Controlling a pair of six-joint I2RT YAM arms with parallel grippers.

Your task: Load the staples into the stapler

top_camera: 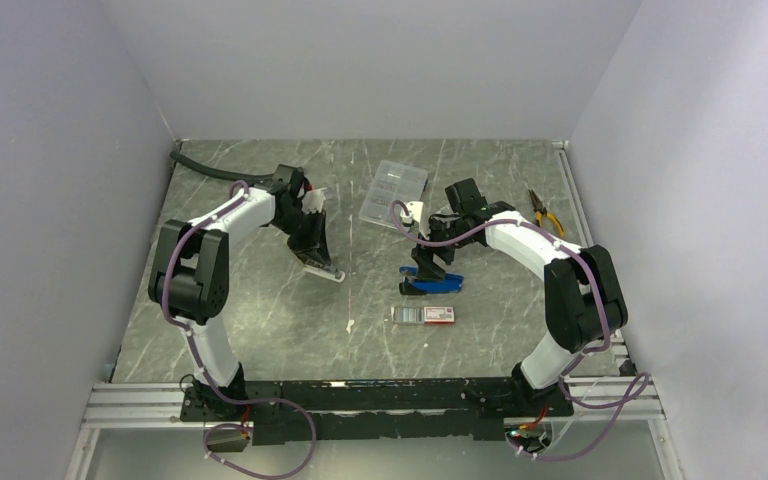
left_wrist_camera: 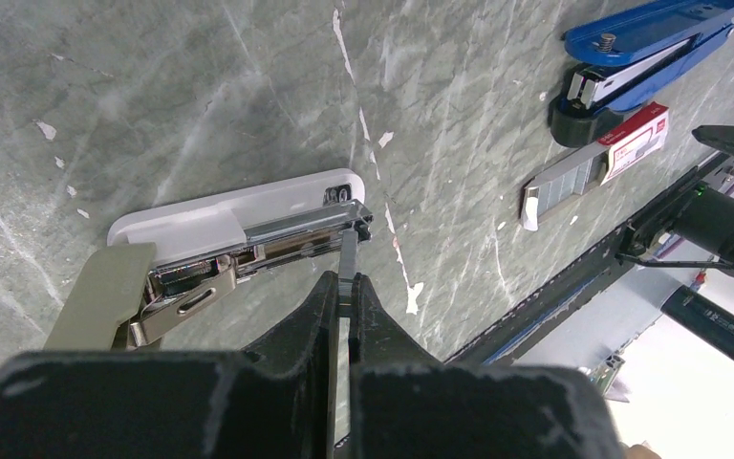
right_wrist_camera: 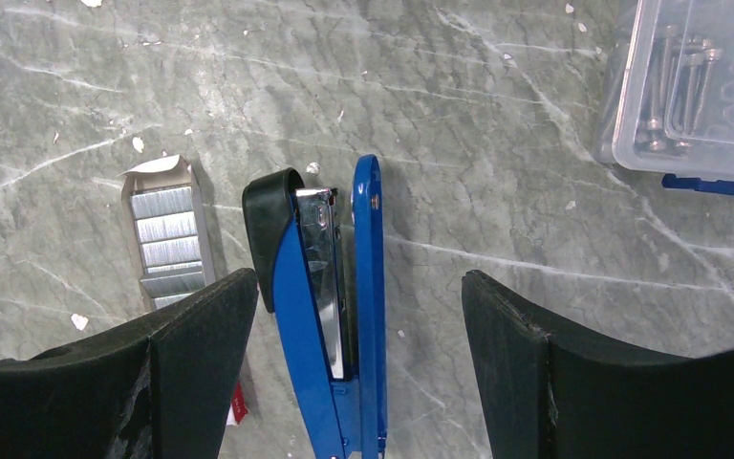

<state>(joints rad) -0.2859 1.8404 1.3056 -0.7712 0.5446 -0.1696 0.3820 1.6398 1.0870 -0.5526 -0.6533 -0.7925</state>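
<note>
A white stapler (left_wrist_camera: 239, 206) lies swung open on the table, its metal channel bare. My left gripper (left_wrist_camera: 346, 282) is shut on a thin grey strip of staples (left_wrist_camera: 349, 253); the strip's far end touches the front of that channel. In the top view this gripper (top_camera: 318, 250) hangs just over the white stapler (top_camera: 322, 268). A blue stapler (right_wrist_camera: 330, 287) with a black end lies on its side between the fingers of my open right gripper (right_wrist_camera: 358, 277), touching neither. More staples (right_wrist_camera: 167, 239) sit in their tray, pulled out of the white box with a red end (top_camera: 425, 314).
A clear compartment case (top_camera: 393, 192) of small parts stands at the back centre, close to the right wrist. Yellow-handled pliers (top_camera: 545, 212) lie at the back right. Grey walls close in the table on three sides.
</note>
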